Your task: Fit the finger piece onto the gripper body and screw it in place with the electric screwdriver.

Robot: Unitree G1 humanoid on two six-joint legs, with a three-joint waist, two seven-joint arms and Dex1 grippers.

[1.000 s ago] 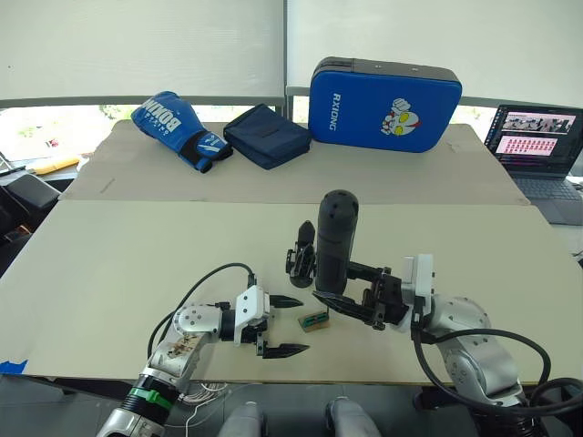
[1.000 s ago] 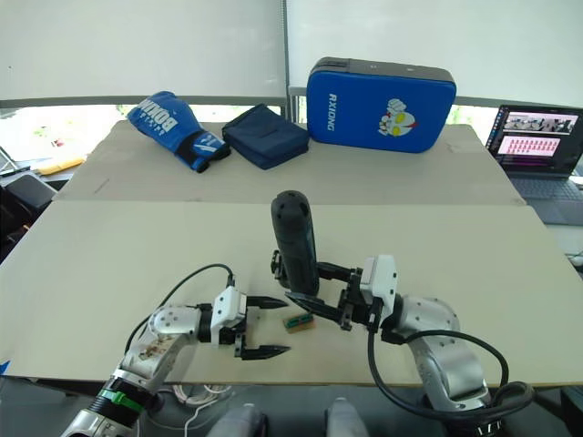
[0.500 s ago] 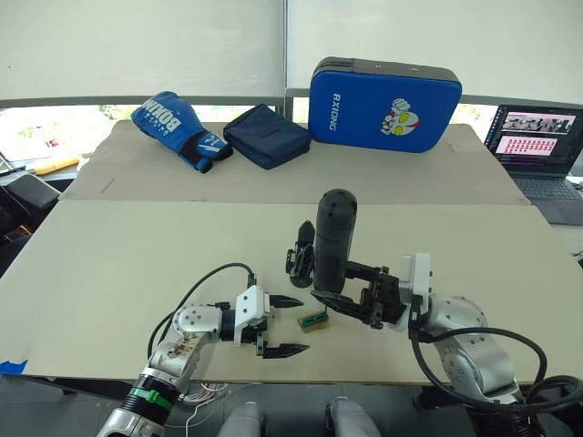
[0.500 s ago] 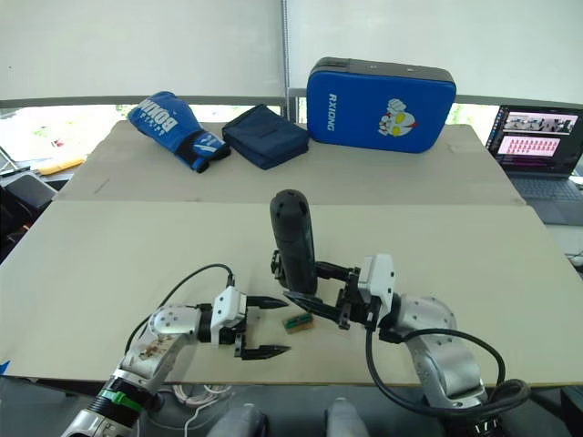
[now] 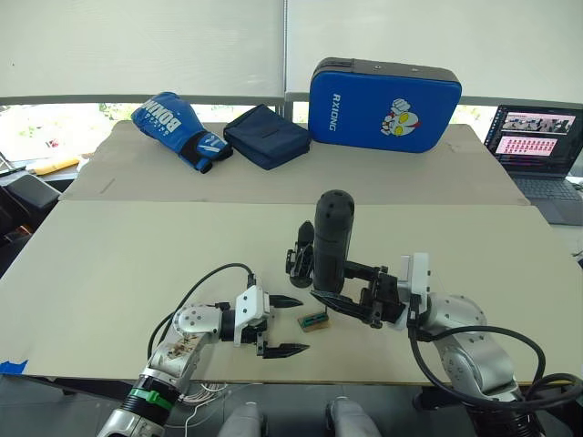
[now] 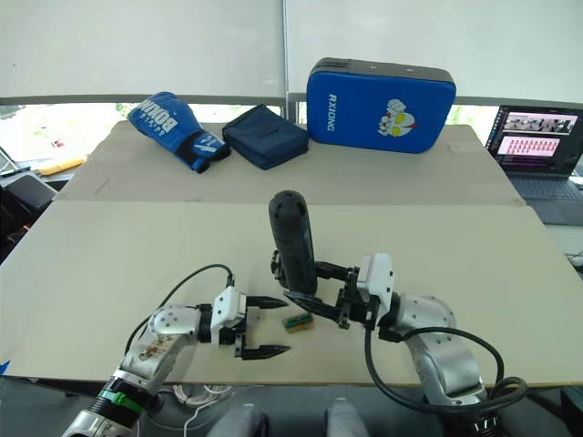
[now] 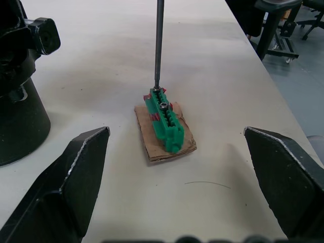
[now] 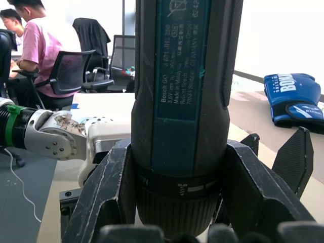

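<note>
The electric screwdriver [image 5: 332, 238] is clamped upright in the right hand [image 5: 351, 305], its bit set on the green block [image 7: 164, 120]; the left hand [image 5: 282, 324] is held apart.

Work surface: a pale beige table [image 5: 137, 264], its top made of two boards meeting along a seam that runs across the width. Far board, left to right: a blue boxing glove [image 5: 176, 128], a folded dark navy pouch [image 5: 266, 136] just beside it, and a blue strike pad [image 5: 384, 106] marked RXIONG, standing on its long edge. Near board: the gripper body [image 5: 300, 257], a small black assembly standing on its round base, and close in front of it a small green block [image 7: 164, 120] lying on a tan card [image 7: 166, 135]. The card lies flat on the table, the green block across its middle.
</note>
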